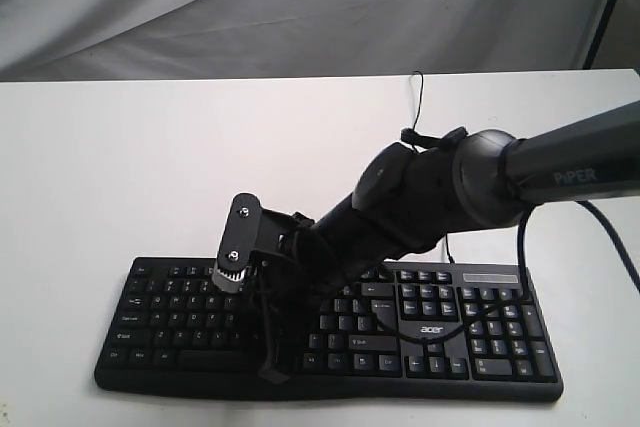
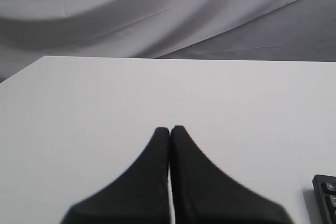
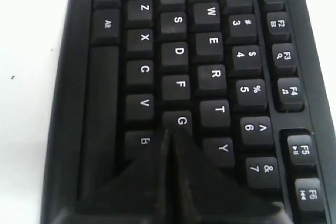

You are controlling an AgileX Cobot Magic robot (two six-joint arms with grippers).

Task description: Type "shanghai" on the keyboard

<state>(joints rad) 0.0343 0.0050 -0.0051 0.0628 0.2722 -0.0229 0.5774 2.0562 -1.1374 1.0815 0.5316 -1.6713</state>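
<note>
white table [image 1: 120, 167] with black keyboard [image 1: 480, 342]

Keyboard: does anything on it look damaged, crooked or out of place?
Nothing looks broken. One oddity: a thin black cable lies looped across the keyboard near the acer logo, beside the number pad, where it could snag.

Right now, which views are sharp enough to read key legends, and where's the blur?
Right wrist view: keyboard legends readable, right gripper blurred up close. Left wrist view: left gripper soft-edged, table evenly lit, no glare. Exterior view: legends too small and soft to read.
</note>
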